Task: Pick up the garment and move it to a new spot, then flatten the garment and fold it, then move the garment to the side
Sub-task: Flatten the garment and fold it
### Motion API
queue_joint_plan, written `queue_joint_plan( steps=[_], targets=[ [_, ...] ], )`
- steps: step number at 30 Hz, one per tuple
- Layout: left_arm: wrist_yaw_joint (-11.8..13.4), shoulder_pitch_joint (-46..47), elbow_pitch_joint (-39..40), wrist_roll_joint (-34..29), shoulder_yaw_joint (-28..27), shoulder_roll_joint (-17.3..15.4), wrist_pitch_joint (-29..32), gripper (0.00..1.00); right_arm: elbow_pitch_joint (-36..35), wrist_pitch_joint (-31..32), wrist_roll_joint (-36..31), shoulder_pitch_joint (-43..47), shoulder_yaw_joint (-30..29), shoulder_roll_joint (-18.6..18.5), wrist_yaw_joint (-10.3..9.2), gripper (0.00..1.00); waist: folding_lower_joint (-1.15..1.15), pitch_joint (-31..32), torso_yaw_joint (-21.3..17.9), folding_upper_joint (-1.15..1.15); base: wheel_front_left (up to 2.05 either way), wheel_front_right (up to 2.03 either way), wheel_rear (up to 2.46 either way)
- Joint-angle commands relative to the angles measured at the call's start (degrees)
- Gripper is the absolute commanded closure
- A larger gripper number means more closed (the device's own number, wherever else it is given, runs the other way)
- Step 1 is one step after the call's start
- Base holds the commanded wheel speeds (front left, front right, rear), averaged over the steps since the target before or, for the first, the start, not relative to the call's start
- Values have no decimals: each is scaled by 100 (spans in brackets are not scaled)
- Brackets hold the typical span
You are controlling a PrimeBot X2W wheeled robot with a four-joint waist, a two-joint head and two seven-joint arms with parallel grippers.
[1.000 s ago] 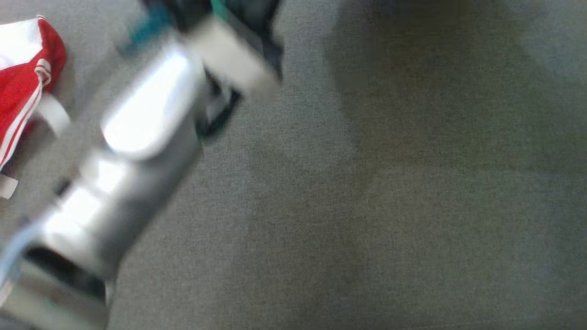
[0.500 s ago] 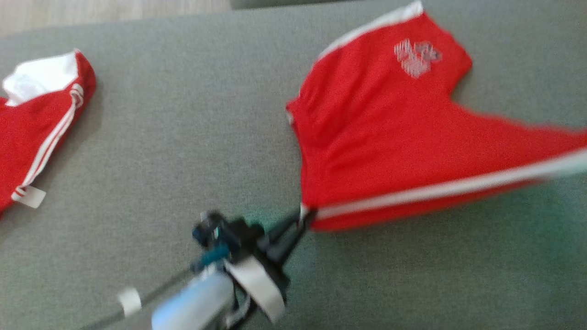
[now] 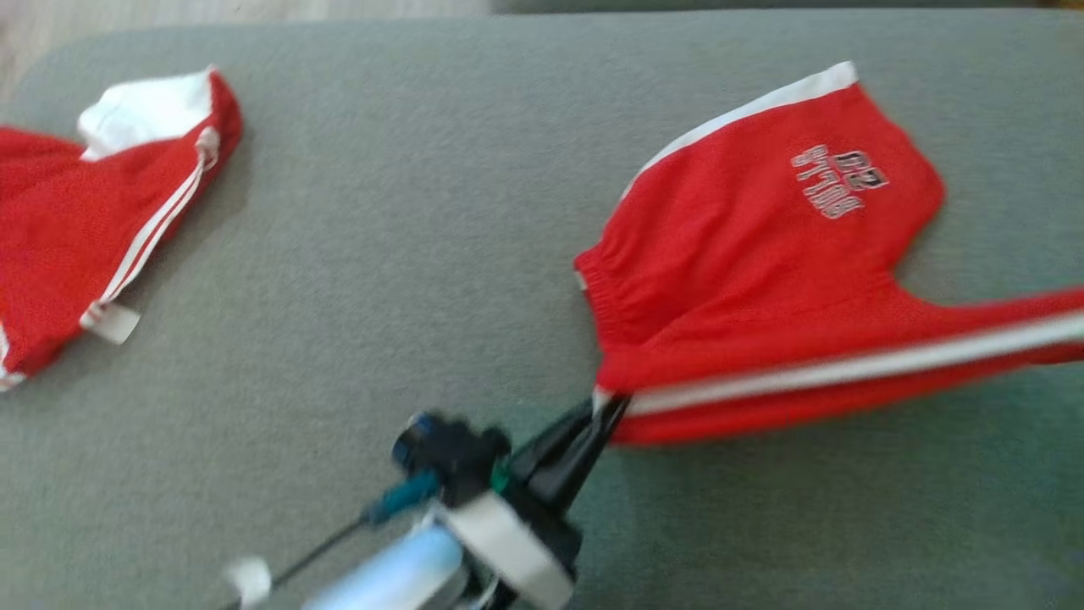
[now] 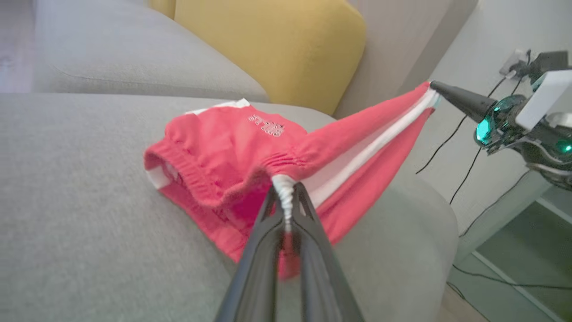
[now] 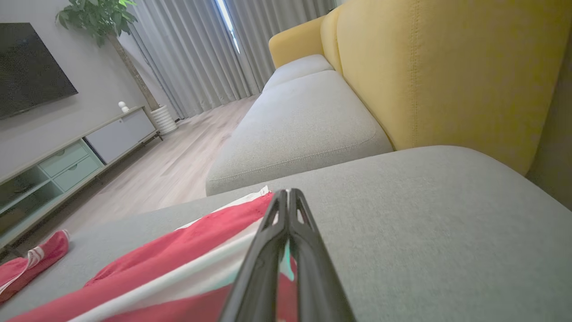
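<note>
Shorts (image 3: 745, 280), red with a white stripe down the side and white lettering on one leg, sat on the right half of a grey sofa cushion (image 3: 406, 254), partly resting on it and partly lifted. The left fingers (image 3: 559, 449) were pinched together on the white end of the stripe at the waistband corner, on the side toward the cushion's front edge. The right fingers (image 4: 464, 102) were closed tight on the other end of the same stripe, at the leg hem, toward the cushion's right end and held up off the seat. Between the two grips the striped edge ran straight and taut. The rest of the cloth sagged down to the cushion, and the elastic waistband was bunched and gaping toward the left. The lettered leg lay flat toward the cushion's back edge.

A second red garment (image 3: 93, 254), with white stripes and a small white tag, lay crumpled at the cushion's left edge near the back corner, well apart from the shorts. A yellow backrest (image 5: 447, 76) stood behind the seat, and another grey seat cushion (image 5: 304, 129) lay next to the first. Past them were a pale wooden floor (image 5: 178, 165), grey curtains (image 5: 196, 49), a potted plant (image 5: 96, 13), a dark screen (image 5: 27, 67) on the wall and a low cabinet (image 5: 67, 161).
</note>
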State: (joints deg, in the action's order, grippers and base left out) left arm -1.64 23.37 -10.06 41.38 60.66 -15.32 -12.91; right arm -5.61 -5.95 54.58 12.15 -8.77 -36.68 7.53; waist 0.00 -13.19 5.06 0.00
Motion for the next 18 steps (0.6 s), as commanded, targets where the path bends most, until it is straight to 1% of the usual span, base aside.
queue_joint_plan(
  steps=[1,4,9,14,18],
  targets=[
    [-22,288,118,46,-242,-15,-8,100,-106,20,-37,-226,-109,-284,-4,100,0,-200,202,0,0,0,0],
    [-165,723,-130,102,-292,286,64,100,74,306,-119,-690,-116,-359,-4,100,0,-426,417,0,0,0,0],
    [-338,1337,-818,306,-398,769,169,100,422,746,-340,-1571,164,-432,-4,100,0,-718,642,0,0,0,0],
    [-400,1673,-1458,565,-576,1066,83,100,935,1010,-569,-2565,684,-475,-4,100,0,-915,721,0,0,0,0],
    [-402,1862,-1812,669,-599,1182,10,100,1430,1074,-678,-3303,1147,-518,-4,100,0,-1062,769,0,0,0,0]
  ],
)
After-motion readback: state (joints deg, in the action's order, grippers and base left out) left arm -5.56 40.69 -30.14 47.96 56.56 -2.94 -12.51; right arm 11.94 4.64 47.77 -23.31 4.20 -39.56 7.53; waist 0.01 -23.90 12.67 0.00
